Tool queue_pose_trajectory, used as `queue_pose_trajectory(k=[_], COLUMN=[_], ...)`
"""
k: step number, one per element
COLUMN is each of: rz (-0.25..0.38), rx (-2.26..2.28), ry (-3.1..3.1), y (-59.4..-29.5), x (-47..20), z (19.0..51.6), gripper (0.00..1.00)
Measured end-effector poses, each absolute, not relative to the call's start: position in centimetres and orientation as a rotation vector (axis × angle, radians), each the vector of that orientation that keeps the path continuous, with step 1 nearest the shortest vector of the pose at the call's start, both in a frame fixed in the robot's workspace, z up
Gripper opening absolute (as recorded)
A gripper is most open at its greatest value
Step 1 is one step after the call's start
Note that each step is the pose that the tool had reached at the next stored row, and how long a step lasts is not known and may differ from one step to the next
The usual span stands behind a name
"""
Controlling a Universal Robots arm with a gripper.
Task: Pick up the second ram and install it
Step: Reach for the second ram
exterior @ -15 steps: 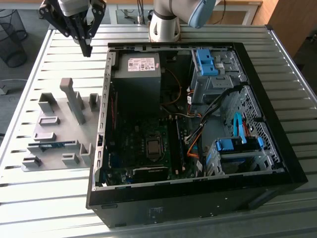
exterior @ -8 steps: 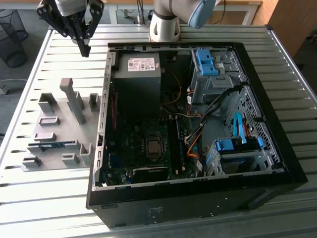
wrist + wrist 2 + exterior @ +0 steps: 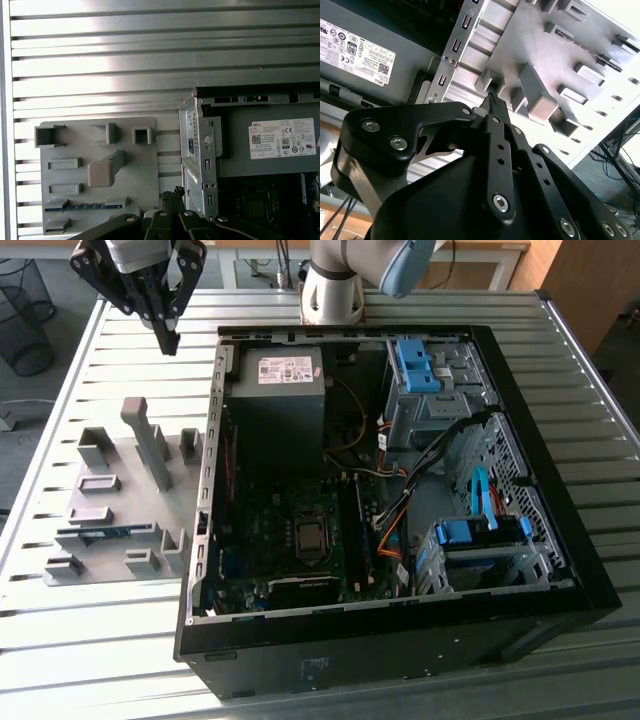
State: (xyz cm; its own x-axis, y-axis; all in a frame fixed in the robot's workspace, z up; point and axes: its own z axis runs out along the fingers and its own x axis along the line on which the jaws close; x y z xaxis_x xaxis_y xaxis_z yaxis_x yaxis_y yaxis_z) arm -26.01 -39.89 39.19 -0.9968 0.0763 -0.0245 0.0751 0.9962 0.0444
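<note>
The gripper (image 3: pixel 168 338) is hanging above the bench (image 3: pixel 90 640), beside the far corner of the open case (image 3: pixel 400 645), on the exterior view's left. Its fingers are pointing straight down and are pressed together with nothing between them, as the second wrist view shows at their tip (image 3: pixel 492 100). It is hovering well apart from the ram and above the far end of the grey fixture (image 3: pixel 135 502), which is sitting on the bench just beside the case.

The ram (image 3: pixel 105 533) is resting at the fixture's near end, standing on its long edge in a narrow slot. The slot is probably there to keep the stick upright, so that its top edge is sticking up where fingers can pinch it from above. In the first wrist view it is showing as a thin blue strip (image 3: pixel 82 205) between grey ribs.

Its long axis is running across the exterior view, from that view's left to its right, parallel to the fixture's near edge. The board's memory slots (image 3: pixel 357 525) are running from near to far, so the stick is lying roughly a quarter turn off from them.
</note>
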Motion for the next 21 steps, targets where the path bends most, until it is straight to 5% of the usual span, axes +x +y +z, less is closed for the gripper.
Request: queue_pose_trajectory(k=[21], rz=[0.068], rx=[0.118], ry=[3.113], y=[-39.89], x=[-26.94], z=[39.15], gripper=[0.1])
